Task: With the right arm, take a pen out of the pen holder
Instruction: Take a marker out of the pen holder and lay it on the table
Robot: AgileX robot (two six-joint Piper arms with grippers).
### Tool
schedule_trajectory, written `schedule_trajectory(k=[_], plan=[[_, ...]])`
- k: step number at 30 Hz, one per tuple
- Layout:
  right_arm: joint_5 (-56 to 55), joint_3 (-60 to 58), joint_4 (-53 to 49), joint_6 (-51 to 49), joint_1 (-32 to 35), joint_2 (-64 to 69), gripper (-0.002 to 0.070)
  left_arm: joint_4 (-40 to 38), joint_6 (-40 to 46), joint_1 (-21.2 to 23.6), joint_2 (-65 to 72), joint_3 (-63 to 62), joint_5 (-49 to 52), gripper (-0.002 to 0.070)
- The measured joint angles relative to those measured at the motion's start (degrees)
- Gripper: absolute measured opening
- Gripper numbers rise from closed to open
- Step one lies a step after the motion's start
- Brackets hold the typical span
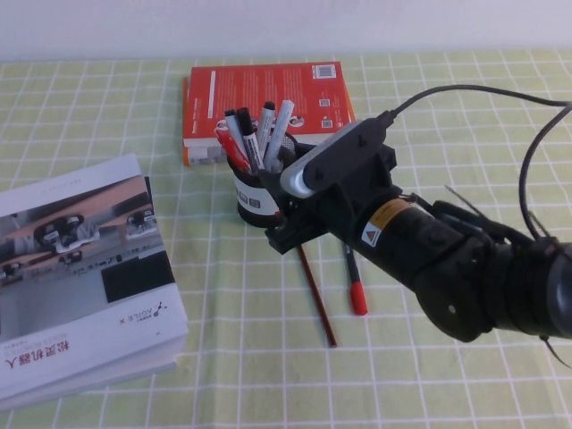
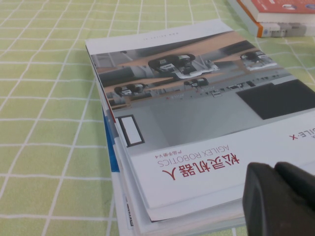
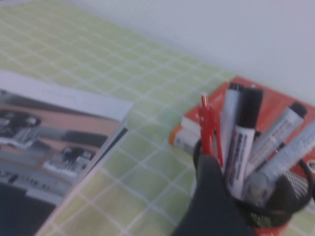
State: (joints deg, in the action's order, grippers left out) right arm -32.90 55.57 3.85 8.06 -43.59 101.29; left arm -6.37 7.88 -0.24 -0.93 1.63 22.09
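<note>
**Right gripper at the holder, two pens loose on the bench**

High view: My right gripper sits low against the holder, on its right side. It is mostly hidden under its camera mount, so I cannot tell whether it is released or clenched. The holder stands before an orange book, with several pens upright in it. Just right of it, two lie loose on the bench, partly under the right arm: a red-tipped pen and a thin pen. If one of them is the chosen pen, I judge the task nearly done; otherwise the grasp is yet to come. Magazines lie at left.

Left wrist view: My left gripper is clenched on nothing above the magazines, cut off by the frame edge.

Right wrist view: Blurred. The holder is close, full of pens. A dark part of the gripper covers its front, and I see no pen grasped.
</note>
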Motion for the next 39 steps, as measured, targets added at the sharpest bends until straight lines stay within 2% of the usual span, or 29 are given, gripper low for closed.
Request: schedule_trajectory(k=[9,22,27,39], plan=[[-16.90,0.00,-1.82,-1.98,0.80,8.25,0.0371,0.00,0.00,0.00,0.00,0.00,0.00,-0.0005],[-23.84,0.00,-5.08,-5.98,2.86,12.16,0.0371,0.00,0.00,0.00,0.00,0.00,0.00,-0.0005],[-24.25,0.00,-8.40,-9.13,2.86,12.30,0.0372,0.00,0.00,0.00,0.00,0.00,0.00,-0.0005],[-24.22,3.10,-8.29,-9.48,3.00,14.94,0.0372,0.00,0.00,0.00,0.00,0.00,0.00,-0.0005]])
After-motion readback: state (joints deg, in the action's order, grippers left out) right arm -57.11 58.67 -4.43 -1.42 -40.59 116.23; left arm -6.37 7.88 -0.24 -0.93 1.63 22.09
